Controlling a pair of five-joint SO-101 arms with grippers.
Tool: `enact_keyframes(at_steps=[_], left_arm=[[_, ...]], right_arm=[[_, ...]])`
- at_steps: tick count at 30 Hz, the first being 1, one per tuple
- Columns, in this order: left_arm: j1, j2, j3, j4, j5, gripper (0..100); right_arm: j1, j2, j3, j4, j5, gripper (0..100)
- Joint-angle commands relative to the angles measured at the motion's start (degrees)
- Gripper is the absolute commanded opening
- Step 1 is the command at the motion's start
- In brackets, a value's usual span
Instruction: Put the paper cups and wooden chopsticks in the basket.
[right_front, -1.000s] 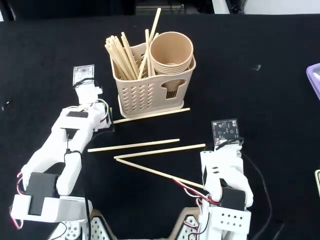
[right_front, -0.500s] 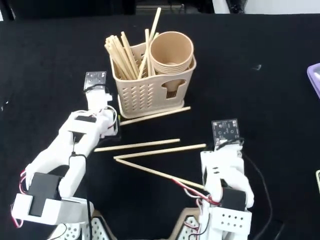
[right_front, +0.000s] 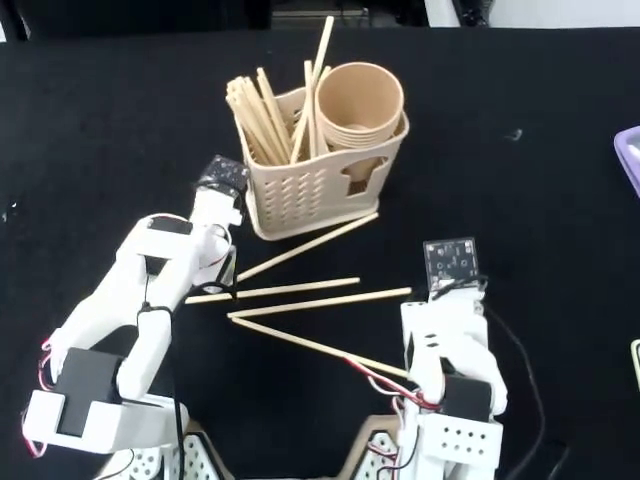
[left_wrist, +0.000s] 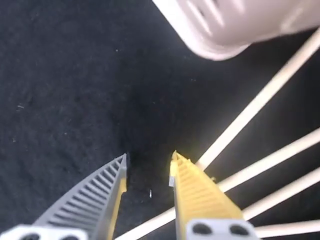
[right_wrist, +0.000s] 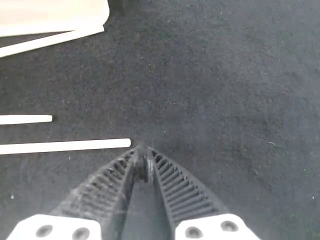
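High view lets you see the black table (right_front: 520, 200), but some parts stay hidden from you. The right arm's white body covers its own fingers there, and the nearest loose chopstick (right_front: 300, 340) runs up to that arm, where red wires cross its end. At the right edge a purple object (right_front: 628, 158) is cut off, so you cannot tell what it is.

The beige slotted plastic basket (right_front: 320, 185) stands upright at the far middle of the table. A stack of brown paper cups (right_front: 358, 100) sits in its right part, and a bundle of wooden chopsticks (right_front: 262, 118) leans in its left part. In front of it lie a slanted chopstick (right_front: 310, 245), with its far end at the basket's foot, and two flatter chopsticks (right_front: 280, 291) below it.

Your left gripper (left_wrist: 148, 167) has its grey and yellow fingers apart, with nothing between them, low over the table. The yellow finger (left_wrist: 192, 200) is just beside the slanted chopstick's near end; whether they touch is hard to make out. The basket's corner, cut off in the left wrist view, stands just ahead of it.

Your right gripper (right_wrist: 141, 161) has its fingers pressed together, holding nothing, with two chopstick ends near its tips.
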Motion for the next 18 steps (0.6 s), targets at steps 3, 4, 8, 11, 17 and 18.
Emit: enact_keyframes(at_steps=[3, 4, 8, 11, 17, 18], left_arm=[[-0.9, -0.8, -1.0, -4.1, 1.5, 15], [-1.6, -0.8, -1.2, -5.5, 4.0, 15], [-3.9, -0.1, -0.9, -11.1, 19.9, 12], [-1.2, -0.1, 0.0, -11.3, 26.7, 14], [6.5, -0.7, 1.3, -4.2, 21.5, 16], [6.5, -0.7, 1.2, -3.5, 22.4, 16]], right_arm=[[-0.8, -5.4, -0.2, -0.6, 0.4, 1.5], [-0.8, -5.4, -0.2, -0.6, 0.4, 1.5], [-0.8, -5.4, -0.2, -0.7, 0.4, 1.5], [-0.8, -5.4, -0.2, -0.7, 0.4, 1.5], [-0.8, -5.4, -0.2, -0.7, 0.4, 1.5], [-0.8, -5.4, -0.2, -0.7, 0.4, 1.5]])
